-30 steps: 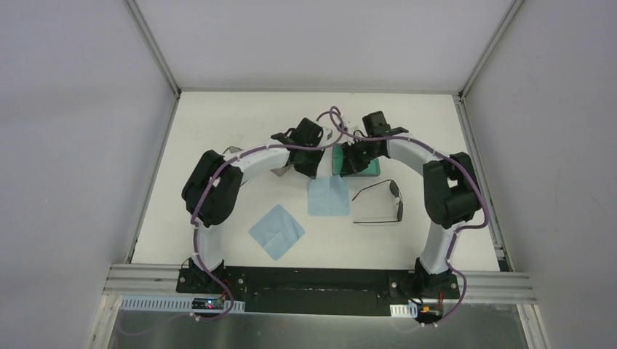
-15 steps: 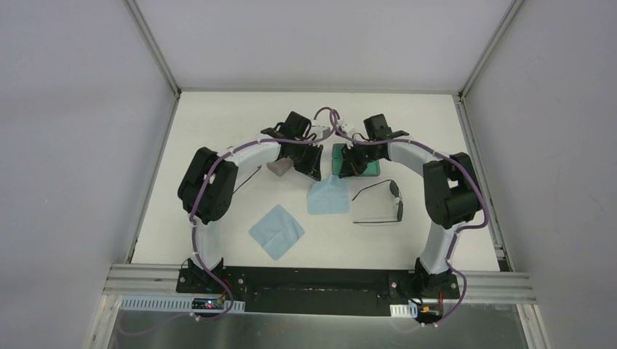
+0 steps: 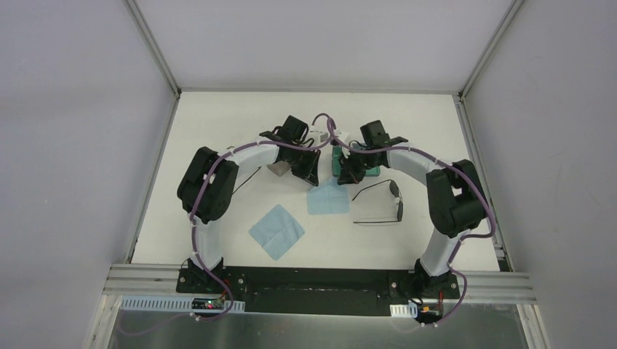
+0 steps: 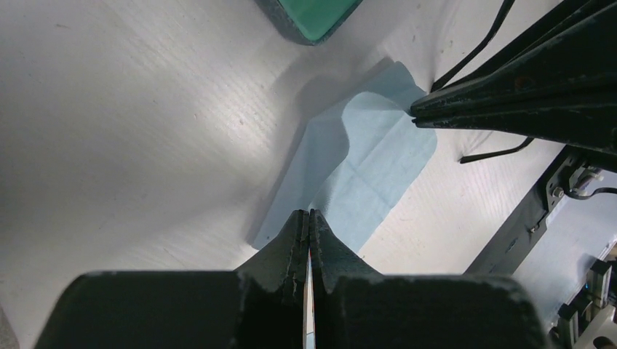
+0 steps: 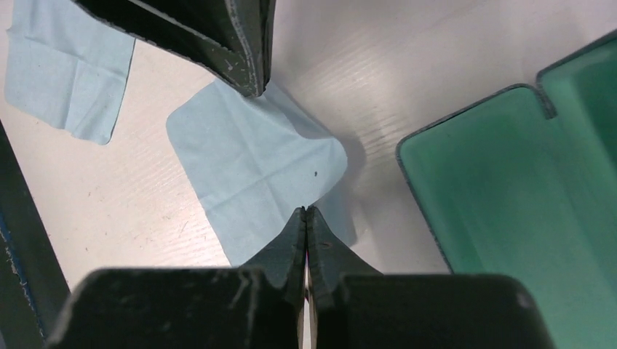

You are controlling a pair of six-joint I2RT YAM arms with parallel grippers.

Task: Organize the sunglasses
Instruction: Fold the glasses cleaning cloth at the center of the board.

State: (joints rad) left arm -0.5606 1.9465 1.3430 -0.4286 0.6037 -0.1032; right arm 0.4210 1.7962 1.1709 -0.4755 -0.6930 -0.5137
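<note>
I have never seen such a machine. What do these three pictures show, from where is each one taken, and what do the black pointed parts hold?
It is a robot with two arms bolted to the near edge of a white table. The wide picture looks down from above and behind the arms. The other two come from small cameras on the wrists, so each shows its own tool. The left tool and the right tool are both shut, and each appears to pinch an edge of the same light blue cloth, lifting it a little. Beside it lies an open green case. Also on the table: a second blue cloth and a pair of black sunglasses, unfolded and untouched.
</note>
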